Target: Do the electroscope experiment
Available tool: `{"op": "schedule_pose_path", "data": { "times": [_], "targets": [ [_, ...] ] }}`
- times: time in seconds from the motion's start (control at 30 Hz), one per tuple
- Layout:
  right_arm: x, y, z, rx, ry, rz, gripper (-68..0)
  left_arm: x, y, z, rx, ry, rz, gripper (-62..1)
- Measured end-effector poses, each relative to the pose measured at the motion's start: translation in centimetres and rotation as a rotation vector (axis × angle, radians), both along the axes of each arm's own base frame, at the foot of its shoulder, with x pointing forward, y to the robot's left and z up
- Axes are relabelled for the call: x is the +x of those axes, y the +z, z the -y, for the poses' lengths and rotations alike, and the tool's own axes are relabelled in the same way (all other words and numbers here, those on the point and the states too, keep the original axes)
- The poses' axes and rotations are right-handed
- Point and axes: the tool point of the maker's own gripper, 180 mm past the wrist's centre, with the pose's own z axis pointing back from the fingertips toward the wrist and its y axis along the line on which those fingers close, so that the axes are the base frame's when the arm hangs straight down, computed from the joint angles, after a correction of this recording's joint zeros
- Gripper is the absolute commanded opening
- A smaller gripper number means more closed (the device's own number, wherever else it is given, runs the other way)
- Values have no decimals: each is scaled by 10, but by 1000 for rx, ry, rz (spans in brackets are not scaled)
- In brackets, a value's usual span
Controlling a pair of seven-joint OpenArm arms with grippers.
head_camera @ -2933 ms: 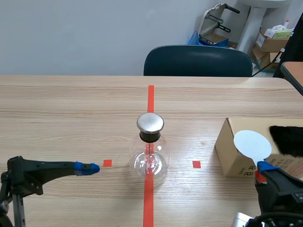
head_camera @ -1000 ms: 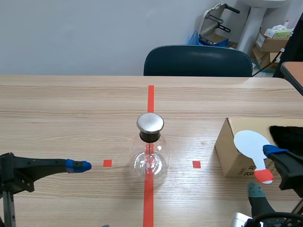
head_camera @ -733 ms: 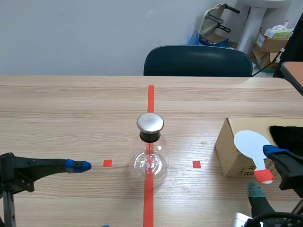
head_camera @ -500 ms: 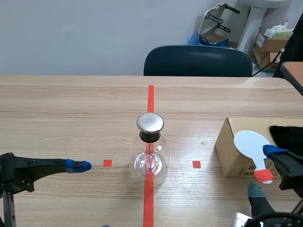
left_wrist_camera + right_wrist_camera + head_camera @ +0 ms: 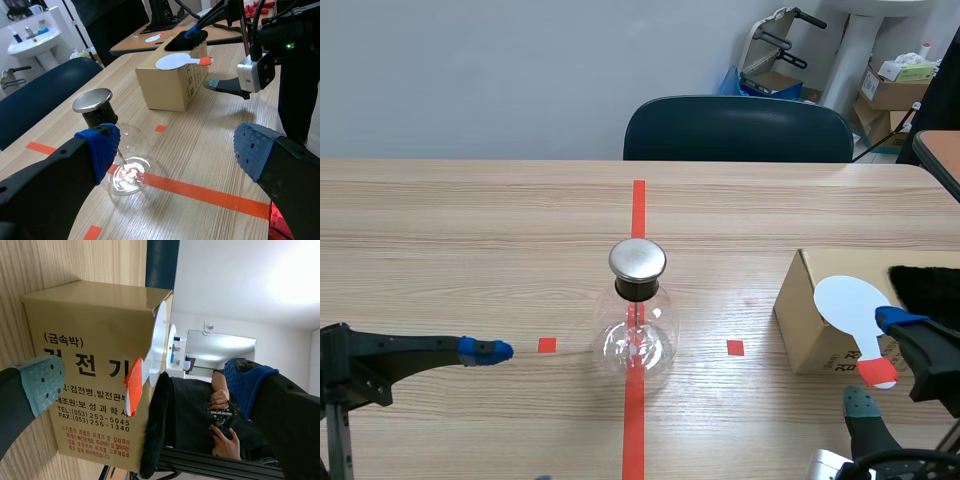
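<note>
Cardboard box [image 5: 85, 325], label "(금속박) 검전기"

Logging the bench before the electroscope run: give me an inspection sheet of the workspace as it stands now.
Surface: wooden table with orange-red tape marks.
Job's things: glass electroscope flask upright on the centre tape line, metal cap on; cardboard box to its right; white paddle and black fur lie on the box, with the paddle's red handle overhanging the near edge.
Clutter: nothing seen.
Grippers: left gripper open, raised above the table, apart from the flask; right gripper open, the paddle's handle between its fingers, no grip.
Cables: black cables run down to the right gripper's wrist.
Surroundings: dark chair across the table; boxes in the far corner.
</note>
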Motion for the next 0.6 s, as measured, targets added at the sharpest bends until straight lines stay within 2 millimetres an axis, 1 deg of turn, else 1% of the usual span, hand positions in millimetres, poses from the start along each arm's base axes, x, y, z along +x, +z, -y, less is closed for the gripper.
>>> {"op": "schedule_pose_path", "data": {
  "times": [0.6],
  "targets": [
    [0,0,0,0,0,0,4,1,-3,-1,12,9,-11,-118]
  ]
}}
